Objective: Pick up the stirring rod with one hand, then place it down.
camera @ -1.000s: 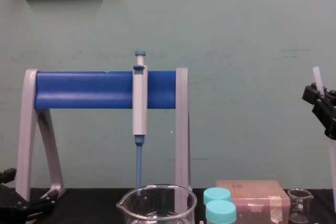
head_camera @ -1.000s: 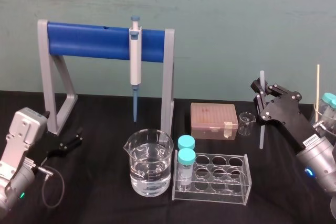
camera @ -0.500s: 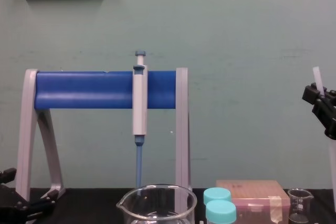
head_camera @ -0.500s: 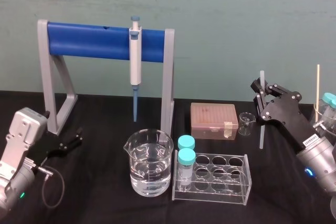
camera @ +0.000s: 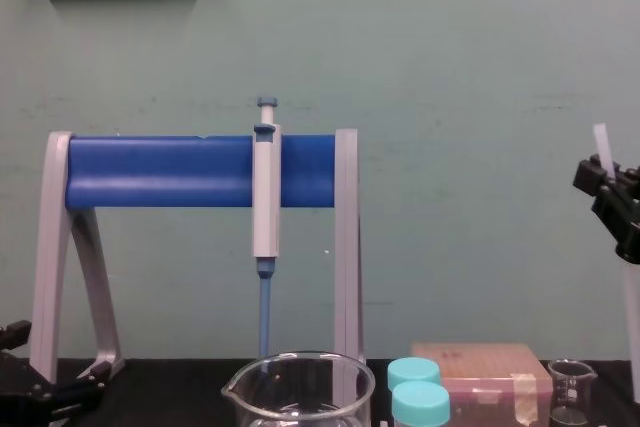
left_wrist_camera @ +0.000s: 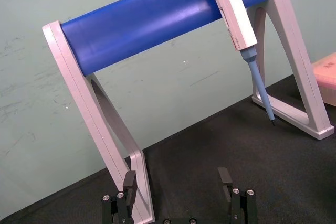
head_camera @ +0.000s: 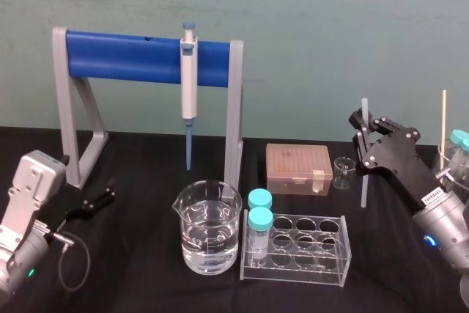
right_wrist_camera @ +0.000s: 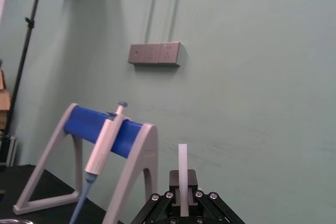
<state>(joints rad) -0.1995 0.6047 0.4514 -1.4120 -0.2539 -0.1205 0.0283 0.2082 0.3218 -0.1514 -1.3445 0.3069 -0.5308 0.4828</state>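
Observation:
The stirring rod [head_camera: 362, 185] is a whitish translucent stick standing upright at the right of the table, just right of the small beaker [head_camera: 342, 172]. My right gripper [head_camera: 360, 134] is shut on its upper part, with a short length sticking out above the fingers. The rod [right_wrist_camera: 182, 167] rises between the shut fingers of the right gripper [right_wrist_camera: 182, 203] in the right wrist view. In the chest view the rod [camera: 631, 332] runs down the right edge below the gripper [camera: 610, 192]. Whether its lower end touches the table I cannot tell. My left gripper [head_camera: 101, 197] rests open at the far left.
A blue and grey stand [head_camera: 146, 56] holds a blue-tipped pipette [head_camera: 189, 86] at the back. In front are a large beaker of water [head_camera: 207, 226], a clear tube rack [head_camera: 308, 251] with two teal-capped vials, and a tan tip box [head_camera: 297, 168]. Jars and a thin wooden stick [head_camera: 443, 122] crowd the right edge.
The right gripper and the rod have drifted very slightly left. The left arm has stayed still.

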